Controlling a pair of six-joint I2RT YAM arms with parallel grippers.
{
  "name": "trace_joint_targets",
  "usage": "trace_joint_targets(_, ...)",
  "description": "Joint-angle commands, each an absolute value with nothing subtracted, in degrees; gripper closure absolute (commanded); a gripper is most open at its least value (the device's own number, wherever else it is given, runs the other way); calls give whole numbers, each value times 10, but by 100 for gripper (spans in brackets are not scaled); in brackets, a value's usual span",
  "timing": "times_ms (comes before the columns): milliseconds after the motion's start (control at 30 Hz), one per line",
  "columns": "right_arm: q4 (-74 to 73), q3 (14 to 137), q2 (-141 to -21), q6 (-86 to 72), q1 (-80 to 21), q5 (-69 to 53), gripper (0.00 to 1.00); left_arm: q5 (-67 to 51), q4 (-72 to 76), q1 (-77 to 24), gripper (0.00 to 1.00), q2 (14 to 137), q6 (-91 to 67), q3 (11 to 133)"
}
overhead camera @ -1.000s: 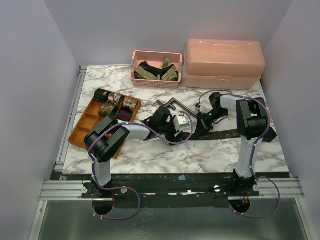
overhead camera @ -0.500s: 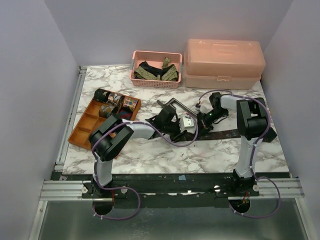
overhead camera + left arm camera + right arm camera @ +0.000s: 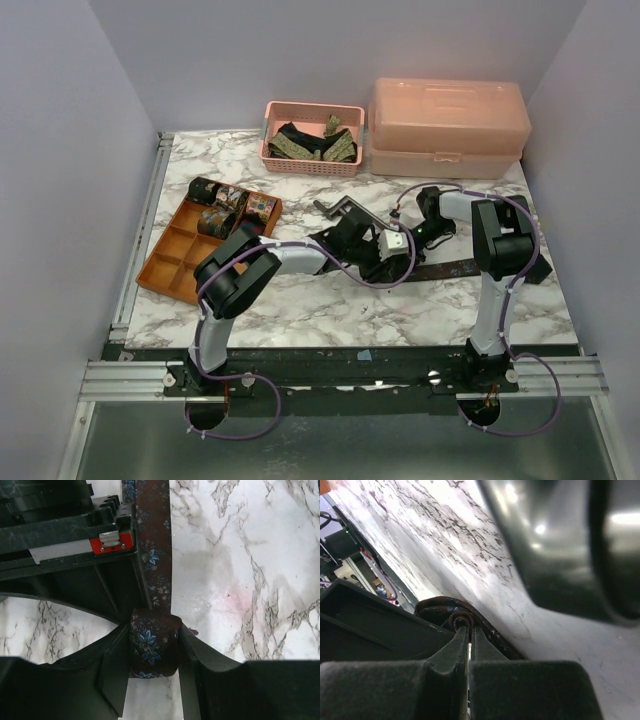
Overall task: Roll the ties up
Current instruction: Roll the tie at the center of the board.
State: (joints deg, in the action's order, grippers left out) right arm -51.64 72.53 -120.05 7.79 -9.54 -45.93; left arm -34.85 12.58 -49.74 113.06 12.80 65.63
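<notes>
Your left gripper (image 3: 152, 677) clasps the tie (image 3: 155, 540)'s rolled end so it can't unwind. Your right gripper (image 3: 468, 630) pinches it taut, mid worktop (image 3: 300, 310).

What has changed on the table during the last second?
The left gripper slid right, toward the right gripper, and its jaws closed on the rolled end of the dark brown tie. The right gripper stayed shut on that tie. The orange tray, pink basket and lidded box did not move.
</notes>
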Motion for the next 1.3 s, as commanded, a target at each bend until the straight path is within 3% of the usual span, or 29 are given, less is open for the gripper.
trace_joint_targets(0, -436, 698, -1234, 108, -108, -357, 99, -317, 91, -501, 60, 1177, 130, 677)
trace_joint_targets(433, -457, 696, -1196, 123, -108, -427, 98, -239, 36, -498, 64, 1180, 153, 624)
trace_joint_targets(1033, -567, 726, -1141, 158, -60, -553, 58, -220, -18, -498, 64, 1185, 178, 644)
trace_joint_targets(1267, -519, 712, -1159, 122, -77, -559, 56, -221, -26, -498, 63, 1187, 177, 649)
